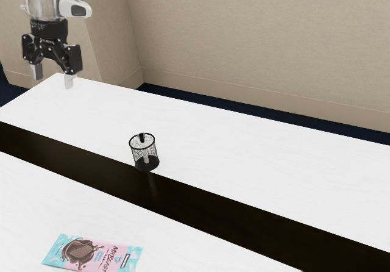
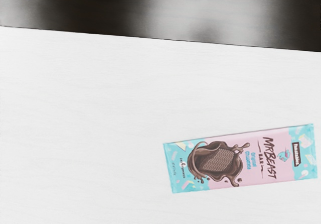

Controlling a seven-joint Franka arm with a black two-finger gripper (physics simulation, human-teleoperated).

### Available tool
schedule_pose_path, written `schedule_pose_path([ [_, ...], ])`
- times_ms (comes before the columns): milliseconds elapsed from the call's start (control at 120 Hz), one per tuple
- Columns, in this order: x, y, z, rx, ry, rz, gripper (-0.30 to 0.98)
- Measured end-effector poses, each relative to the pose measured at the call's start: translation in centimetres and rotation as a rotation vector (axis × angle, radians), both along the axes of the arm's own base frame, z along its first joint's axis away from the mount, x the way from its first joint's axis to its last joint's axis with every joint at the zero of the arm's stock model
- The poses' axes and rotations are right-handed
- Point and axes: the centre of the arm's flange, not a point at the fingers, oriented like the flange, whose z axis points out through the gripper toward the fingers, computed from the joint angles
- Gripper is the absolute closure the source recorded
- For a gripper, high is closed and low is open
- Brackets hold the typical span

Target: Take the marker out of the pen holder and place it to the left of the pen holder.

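Note:
High at the exterior view's upper left, my gripper [image 1: 53, 79] is raised in the air with its two pale fingertips apart and nothing between them. The pen holder [image 1: 147, 165], a round black mesh cup, stands upright on the white table, well away from my hand toward the exterior view's right and lower down. Inside it leans the marker [image 1: 142, 138], its dark end at the rim and its pale body visible through the mesh.
A pink and light-blue chocolate bar [image 1: 92, 254] lies flat near the exterior view's lower left; the wrist view also has this bar [image 2: 241, 158]. A long dark strip [image 1: 183, 197] divides the white tabletop [image 1: 256, 156], passing beside the pen holder. A beige wall rises beyond.

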Motion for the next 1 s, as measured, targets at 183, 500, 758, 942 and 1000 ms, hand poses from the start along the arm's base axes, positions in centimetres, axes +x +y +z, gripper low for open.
schedule_pose_path([
  [183,3.7,-3.4,-2.0,0.007,-0.058,-0.117,0.0],
  [500,14.4,-5.4,-17.9,-0.023,-0.073,-0.178,0.0],
  [758,16.3,-3.6,-26.0,-0.08,-0.163,-0.089,0.0],
  [942,17.0,-3.6,-28.0,-0.088,-0.22,-0.063,0.0],
  [1000,16.4,-3.5,-28.7,-0.091,-0.221,-0.053,0.0],
])
